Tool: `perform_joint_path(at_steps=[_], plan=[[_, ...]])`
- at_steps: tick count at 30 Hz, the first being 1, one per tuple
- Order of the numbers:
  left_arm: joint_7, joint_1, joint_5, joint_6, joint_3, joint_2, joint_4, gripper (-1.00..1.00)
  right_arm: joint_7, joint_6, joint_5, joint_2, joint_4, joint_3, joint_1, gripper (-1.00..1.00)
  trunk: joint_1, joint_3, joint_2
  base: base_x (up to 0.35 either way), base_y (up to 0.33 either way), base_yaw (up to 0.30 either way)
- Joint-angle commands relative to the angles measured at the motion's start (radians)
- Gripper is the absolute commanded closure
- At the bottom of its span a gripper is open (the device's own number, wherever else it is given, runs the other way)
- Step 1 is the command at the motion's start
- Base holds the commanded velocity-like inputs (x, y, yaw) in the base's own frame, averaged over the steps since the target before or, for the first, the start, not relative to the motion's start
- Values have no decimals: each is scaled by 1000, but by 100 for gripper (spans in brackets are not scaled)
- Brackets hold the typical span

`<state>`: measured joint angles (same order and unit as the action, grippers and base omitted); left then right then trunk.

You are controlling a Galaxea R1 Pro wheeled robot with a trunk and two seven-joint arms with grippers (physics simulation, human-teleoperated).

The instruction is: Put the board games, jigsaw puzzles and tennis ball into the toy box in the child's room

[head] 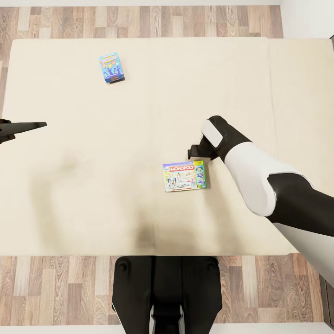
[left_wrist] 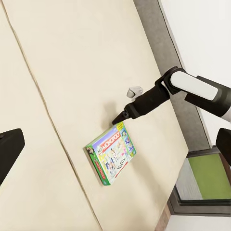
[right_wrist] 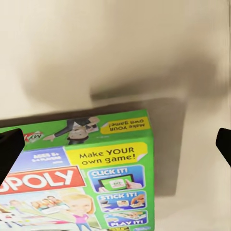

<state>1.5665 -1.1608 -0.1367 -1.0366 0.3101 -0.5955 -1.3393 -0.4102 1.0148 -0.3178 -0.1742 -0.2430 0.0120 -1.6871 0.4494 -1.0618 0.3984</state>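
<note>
Monopoly box [head: 184,176] lies flat on the cream bed [head: 69,185], near its front edge, in the head view; a small teal-blue game box [head: 111,67] sits well apart toward the far side — two board games counted. The right gripper [head: 194,152] hovers just beyond the Monopoly box; the left gripper [head: 23,127] points in from the edge, and whether its jaws are apart I cannot tell.

Left wrist view: the right arm's tip hangs close above one corner of the box.

Right wrist view: dark fingertips [right_wrist: 10,151] stand wide apart, holding nothing — the step looks like reaching for the first grasp; next, lower and straddle the box's edge.
</note>
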Motion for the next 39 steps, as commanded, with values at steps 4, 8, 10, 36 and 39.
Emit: perform_joint_path(at_steps=[4, 8, 10, 36, 39], plan=[[4, 0, 1, -11, 0, -1, 0, -100, -11, -17, -9, 0, -1, 1, 0, -100, 1, -1, 2, 0, 0, 0], [4, 0, 1, -11, 0, -1, 0, -100, -10, -27, -9, 0, -1, 0, 0, -100, 1, -1, 2, 0, 0, 0], [4, 0, 1, -11, 0, -1, 0, -100, -10, -31, -9, 0, -1, 0, 0, -100, 1, -1, 2, 0, 0, 0], [4, 0, 2, -11, -2, -1, 0, -100, -12, -69, -4, 0, 8, -1, 28, -100, 1, -1, 2, 0, 0, 0], [4, 0, 2, -10, -2, -1, 0, -100, -12, -69, -4, 0, 8, -2, 29, -100, 1, -1, 2, 0, 0, 0]])
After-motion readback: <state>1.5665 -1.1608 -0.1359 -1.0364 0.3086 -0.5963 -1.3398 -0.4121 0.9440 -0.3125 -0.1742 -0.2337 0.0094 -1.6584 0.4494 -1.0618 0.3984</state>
